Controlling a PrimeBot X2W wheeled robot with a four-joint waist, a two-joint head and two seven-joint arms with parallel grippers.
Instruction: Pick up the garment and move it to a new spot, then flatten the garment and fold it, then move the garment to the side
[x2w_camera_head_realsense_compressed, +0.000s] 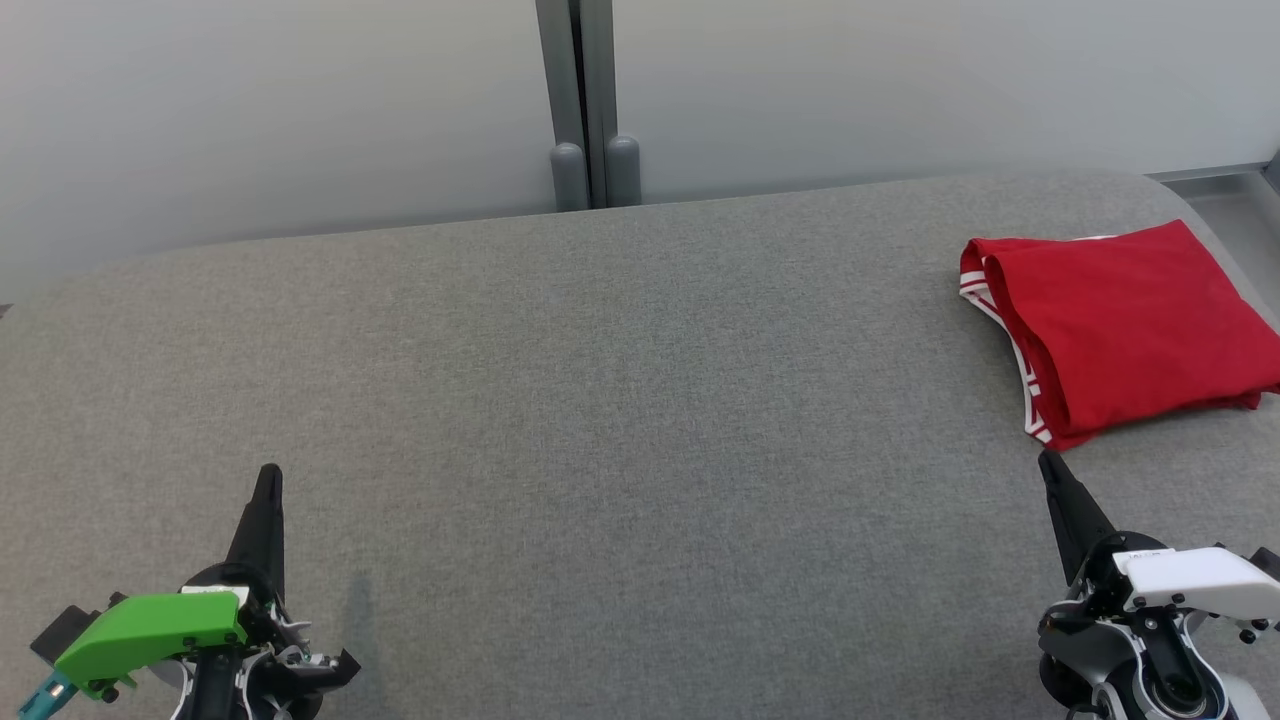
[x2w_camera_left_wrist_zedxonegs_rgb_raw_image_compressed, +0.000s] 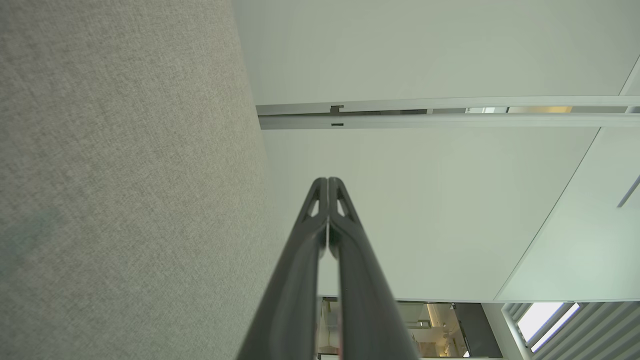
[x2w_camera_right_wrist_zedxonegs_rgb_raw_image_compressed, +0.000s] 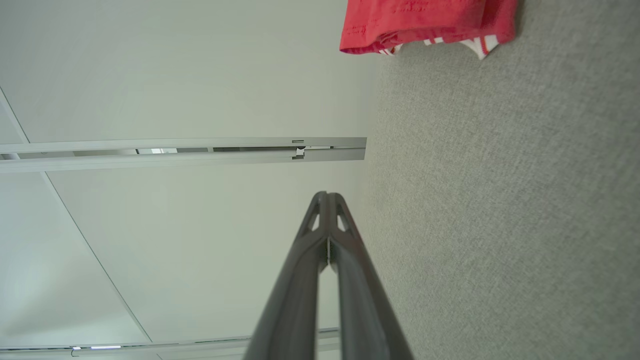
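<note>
The red garment (x2w_camera_head_realsense_compressed: 1125, 330) with white-striped trim lay folded into a compact rectangle at the far right of the grey surface (x2w_camera_head_realsense_compressed: 600, 400), its right edge close to the surface's border. Its layers looked stacked fairly evenly, with the striped band showing along the left edge. The right pincer (x2w_camera_head_realsense_compressed: 1047, 460) hovered just short of the garment's near corner, its fingers pressed together and holding nothing. The left pincer (x2w_camera_head_realsense_compressed: 268, 472) sat well apart at the near left, likewise closed and empty. Judging by this, the move to the side looked essentially done. To finish well, the right arm should lift away without snagging the near hem, so the fold is not dragged open.
</note>
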